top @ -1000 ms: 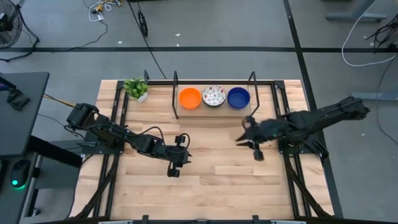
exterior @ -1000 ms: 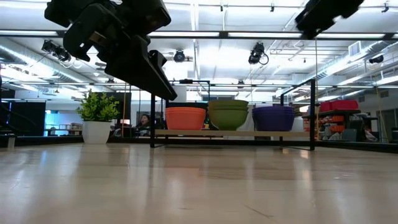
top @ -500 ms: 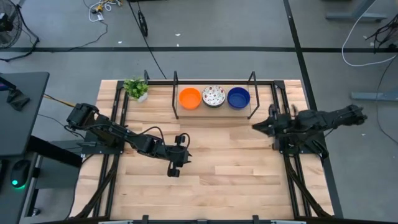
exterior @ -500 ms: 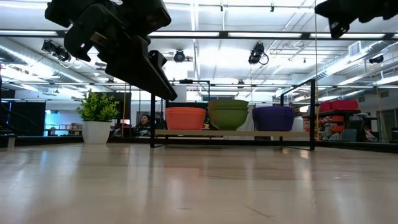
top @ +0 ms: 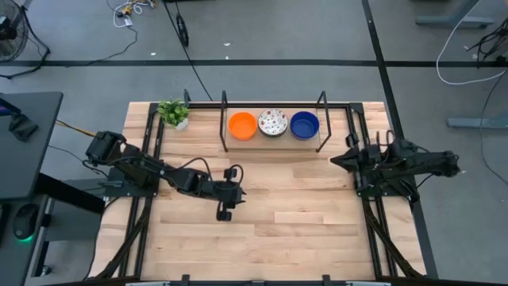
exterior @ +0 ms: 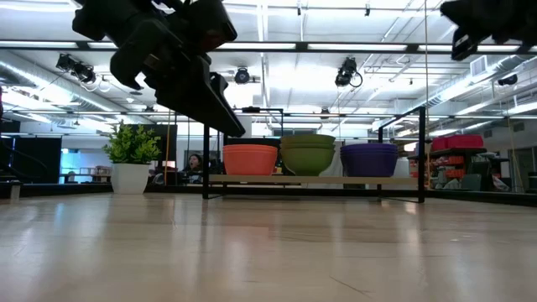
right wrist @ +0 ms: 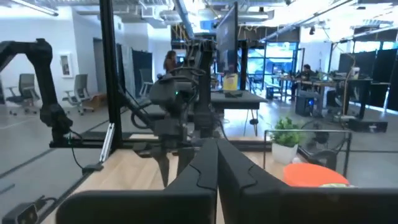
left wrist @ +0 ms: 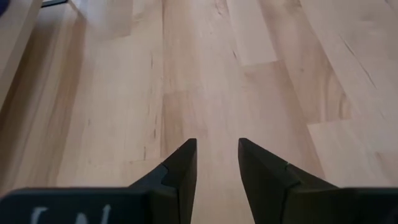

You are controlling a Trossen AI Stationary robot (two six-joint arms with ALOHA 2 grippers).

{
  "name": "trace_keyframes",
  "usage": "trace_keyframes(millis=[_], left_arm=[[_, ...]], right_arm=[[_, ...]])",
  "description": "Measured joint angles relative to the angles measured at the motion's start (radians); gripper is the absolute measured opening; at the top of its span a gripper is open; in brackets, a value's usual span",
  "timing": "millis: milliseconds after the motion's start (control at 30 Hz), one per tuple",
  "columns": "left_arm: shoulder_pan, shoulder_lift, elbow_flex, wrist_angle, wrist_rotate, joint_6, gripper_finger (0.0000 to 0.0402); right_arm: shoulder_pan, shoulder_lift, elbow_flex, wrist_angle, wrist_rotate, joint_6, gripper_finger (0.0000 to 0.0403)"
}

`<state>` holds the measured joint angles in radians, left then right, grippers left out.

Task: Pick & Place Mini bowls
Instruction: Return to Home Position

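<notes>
Left gripper [top: 225, 210] hovers over mid-table, fingers a little apart and holding nothing. Beyond it, on the shelf [top: 278, 140] at the far edge, sit the orange bowls [top: 242, 125], the speckled white bowls [top: 272, 122] and the blue bowls [top: 305, 124]. Right gripper [top: 337, 159], fingers pressed together and empty, hangs nearest the blue ones, just off the shelf's right end. Home, I'd judge, lies away from that shelf.
</notes>
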<state>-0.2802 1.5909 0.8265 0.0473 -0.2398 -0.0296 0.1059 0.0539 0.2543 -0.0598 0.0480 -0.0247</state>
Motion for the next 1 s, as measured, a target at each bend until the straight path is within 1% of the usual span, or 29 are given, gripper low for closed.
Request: trace_keyframes(millis=[133, 233, 400, 533, 667, 833, 1000], left_arm=[[0.009, 0.0, 0.0, 0.003, 0.0, 0.014, 0.0122], [0.011, 0.0, 0.0, 0.003, 0.0, 0.015, 0.0122], [0.013, 0.0, 0.0, 0.004, 0.0, 0.041, 0.0122], [0.016, 0.0, 0.0, 0.004, -0.001, 0.041, 0.0122], [0.016, 0.0, 0.0, 0.004, -0.001, 0.039, 0.0122], [0.013, 0.0, 0.0, 0.004, 0.0, -0.006, 0.0122], [-0.003, 0.0, 0.0, 0.002, -0.001, -0.041, 0.0122]], right_arm=[[-0.047, 0.017, -0.112, 0.146, -0.051, -0.006, 0.0002], [-0.111, 0.022, -0.145, 0.174, -0.061, 0.018, 0.0001], [-0.21, 0.021, -0.179, 0.184, -0.186, 0.063, 0.0001], [-0.26, 0.021, -0.199, 0.197, -0.217, 0.071, 0.0001], [-0.278, 0.018, -0.223, 0.188, -0.229, 0.109, 0.0001], [-0.274, -0.003, -0.234, 0.18, -0.317, 0.16, 0.0001], [-0.225, -0.039, -0.234, 0.178, -0.33, 0.182, 0.0001]])
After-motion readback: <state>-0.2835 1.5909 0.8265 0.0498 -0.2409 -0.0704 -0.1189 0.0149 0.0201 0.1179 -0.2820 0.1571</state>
